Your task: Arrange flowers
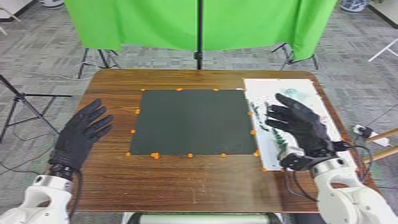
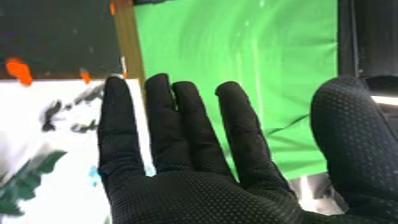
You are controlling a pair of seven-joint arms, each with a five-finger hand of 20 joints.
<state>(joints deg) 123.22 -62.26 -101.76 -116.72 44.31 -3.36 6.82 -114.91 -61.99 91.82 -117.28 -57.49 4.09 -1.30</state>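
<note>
My right hand (image 1: 300, 126) is over the white board on the table's right side, its fingers relaxed and holding nothing. In the right wrist view the same hand (image 2: 191, 195) has its fingers straight and the thumb apart. Beneath and beside it on the board lie green leafy stems (image 1: 281, 140), whose leaves (image 2: 32, 182) also appear in the right wrist view. Pale blue marks are near the board's far end, just beyond the fingertips. My left hand (image 1: 82, 131) is open at the table's left side, with nothing in it.
A dark square mat (image 1: 191, 122), edged with orange marks, covers the middle of the brown table (image 1: 204, 185). The white board (image 1: 266, 86) is to its right. Behind the table hangs a green cloth (image 1: 142, 22) on a stand.
</note>
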